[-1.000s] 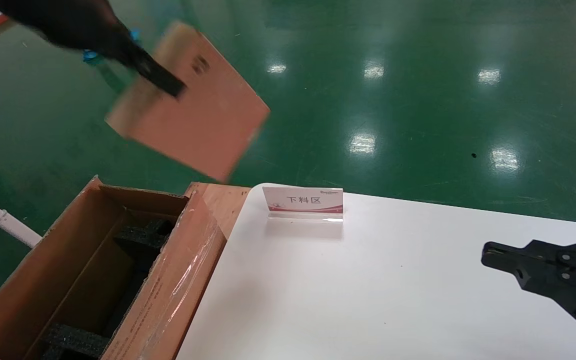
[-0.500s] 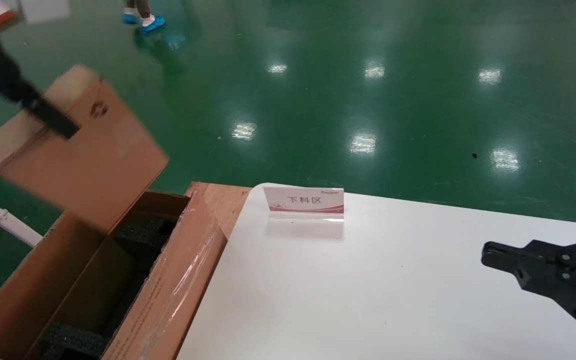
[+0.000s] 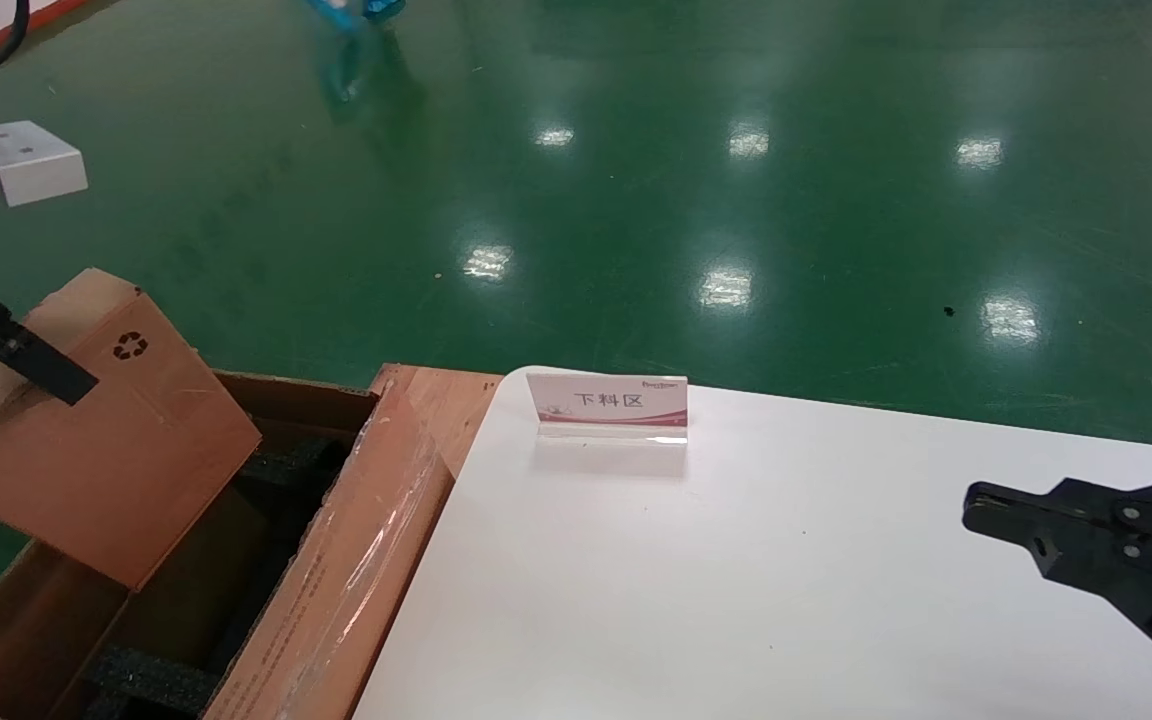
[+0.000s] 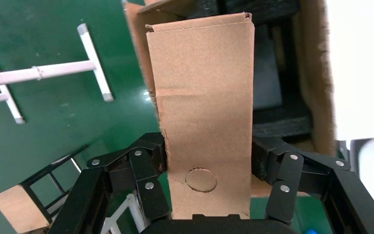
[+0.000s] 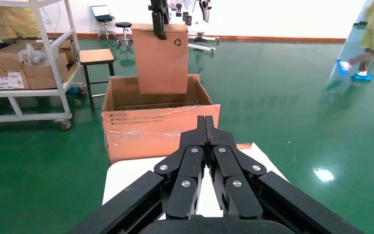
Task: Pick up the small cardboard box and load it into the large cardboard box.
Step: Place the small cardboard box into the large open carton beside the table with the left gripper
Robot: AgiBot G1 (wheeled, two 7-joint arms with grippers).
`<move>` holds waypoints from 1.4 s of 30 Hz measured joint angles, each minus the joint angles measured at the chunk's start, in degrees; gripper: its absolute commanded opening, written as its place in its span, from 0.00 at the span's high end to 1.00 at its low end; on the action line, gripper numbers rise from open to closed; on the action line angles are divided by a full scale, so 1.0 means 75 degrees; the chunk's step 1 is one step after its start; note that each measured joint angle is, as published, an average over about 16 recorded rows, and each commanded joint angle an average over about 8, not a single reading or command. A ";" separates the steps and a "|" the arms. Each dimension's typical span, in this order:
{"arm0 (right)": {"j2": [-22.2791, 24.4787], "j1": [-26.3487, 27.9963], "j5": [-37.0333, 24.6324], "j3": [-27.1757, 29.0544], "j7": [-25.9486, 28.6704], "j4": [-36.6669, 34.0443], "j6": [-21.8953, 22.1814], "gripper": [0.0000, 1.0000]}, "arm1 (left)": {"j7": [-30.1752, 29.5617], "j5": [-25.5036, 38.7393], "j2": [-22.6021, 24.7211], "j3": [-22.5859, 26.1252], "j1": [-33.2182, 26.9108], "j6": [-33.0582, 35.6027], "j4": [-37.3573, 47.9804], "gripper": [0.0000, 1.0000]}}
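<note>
While we hang over the carton's open top, our left gripper [image 4: 209, 161] is clamped on the small cardboard box [image 3: 101, 440], 1 finger [image 3: 41, 365] pressed flat on its broad face, the other out of sight behind. It hangs tilted, lower corner dipping past the rim of the large cardboard box [image 3: 356, 560], not yet seated. We read it as light and stiff: it holds its shape with no sag in the pinch. Plain cardboard is not slippery, but the faces could dent, so a hold across the thin dimension near 1 end, as now, seems right. Black foam blocks [image 3: 151, 680] wait inside the carton, and a careless drop could catch on them.

Writing now: a black recycling symbol [image 3: 129, 346] sits near the small box's top corner. Shiny clear tape [image 3: 376, 540] covers the carton's near flap, with faint print we cannot read. Further right, on the white table [image 3: 736, 600], a small sign stand [image 3: 607, 407] reads 下料区. Far right, our right gripper [image 3: 976, 500] is parked over the table, fingers pressed together, holding nothing.
</note>
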 measured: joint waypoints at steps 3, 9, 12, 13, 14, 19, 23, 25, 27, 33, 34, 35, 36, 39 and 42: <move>0.0001 0.0000 0.0001 -0.0001 -0.0001 0.0000 0.0001 0.00 | -0.0106 0.0173 -0.0251 0.0031 0.0055 -0.0137 -0.0136 1.00; 0.0002 0.0001 0.0003 -0.0004 -0.0002 0.0000 0.0002 0.00 | -0.0412 0.0506 -0.0685 0.0035 0.0199 -0.0403 -0.0445 1.00; 0.0002 0.0001 0.0004 -0.0006 -0.0003 0.0000 0.0002 0.00 | -0.0620 0.0636 -0.0849 0.0042 0.0284 -0.0527 -0.0614 1.00; 0.0002 0.0001 0.0004 -0.0006 -0.0003 0.0000 0.0003 0.00 | -0.0692 0.0676 -0.0896 0.0046 0.0313 -0.0566 -0.0671 1.00; 0.0003 0.0001 0.0004 -0.0006 -0.0003 0.0000 0.0003 0.00 | -0.0761 0.0715 -0.0939 0.0052 0.0341 -0.0605 -0.0727 1.00; 0.0004 0.0002 0.0006 -0.0009 -0.0004 0.0000 0.0004 0.00 | -0.1072 0.0905 -0.1131 0.0105 0.0505 -0.0799 -0.0978 1.00; 0.0004 0.0002 0.0007 -0.0011 -0.0005 0.0000 0.0005 0.00 | -0.1274 0.1034 -0.1267 0.0166 0.0665 -0.0966 -0.1119 1.00; 0.0005 0.0003 0.0008 -0.0011 -0.0006 0.0000 0.0005 0.00 | -0.1359 0.1087 -0.1329 0.0197 0.0753 -0.1056 -0.1166 1.00; 0.0005 0.0003 0.0009 -0.0012 -0.0006 0.0000 0.0005 0.00 | -0.1432 0.1133 -0.1382 0.0228 0.0845 -0.1147 -0.1198 1.00; 0.0006 0.0003 0.0010 -0.0015 -0.0008 0.0000 0.0007 0.00 | -0.1572 0.1240 -0.1481 0.0304 0.1139 -0.1442 -0.1184 1.00; 0.0006 0.0003 0.0011 -0.0016 -0.0008 0.0000 0.0007 0.00 | -0.1583 0.1255 -0.1486 0.0313 0.1192 -0.1494 -0.1166 1.00; 0.0007 0.0003 0.0011 -0.0016 -0.0008 0.0000 0.0007 0.00 | -0.1590 0.1269 -0.1490 0.0322 0.1245 -0.1548 -0.1143 1.00; 0.0007 0.0004 0.0011 -0.0016 -0.0008 0.0000 0.0007 0.00 | -0.1595 0.1280 -0.1491 0.0330 0.1302 -0.1603 -0.1116 1.00; 0.0007 0.0004 0.0012 -0.0018 -0.0009 0.0000 0.0008 0.00 | -0.1584 0.1310 -0.1480 0.0350 0.1477 -0.1770 -0.1013 1.00; 0.0008 0.0004 0.0013 -0.0019 -0.0010 0.0000 0.0008 0.00 | -0.1547 0.1329 -0.1454 0.0363 0.1656 -0.1932 -0.0883 1.00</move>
